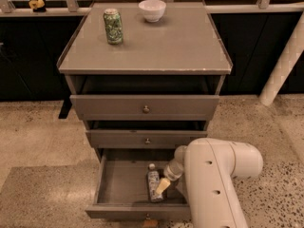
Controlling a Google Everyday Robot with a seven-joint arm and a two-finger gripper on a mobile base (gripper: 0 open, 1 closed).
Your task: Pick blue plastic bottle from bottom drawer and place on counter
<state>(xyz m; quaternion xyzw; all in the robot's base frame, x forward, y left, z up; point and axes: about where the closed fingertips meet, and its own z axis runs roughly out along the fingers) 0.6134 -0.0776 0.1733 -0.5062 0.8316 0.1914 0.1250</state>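
The blue plastic bottle (153, 184) lies in the open bottom drawer (118, 184), right of its middle, with its white cap toward the cabinet. My gripper (163, 185) is down inside the drawer, close to the bottle's right side. My white arm (213, 184) hides most of the gripper and the drawer's right part. The counter (180, 46) is the grey top of the cabinet, above the two upper drawers.
A green patterned can (113, 26) stands at the counter's left and a white bowl (152, 9) at its back middle. The top drawer (145, 107) and middle drawer (147, 139) stand slightly pulled out. A white post (285, 65) leans at the right.
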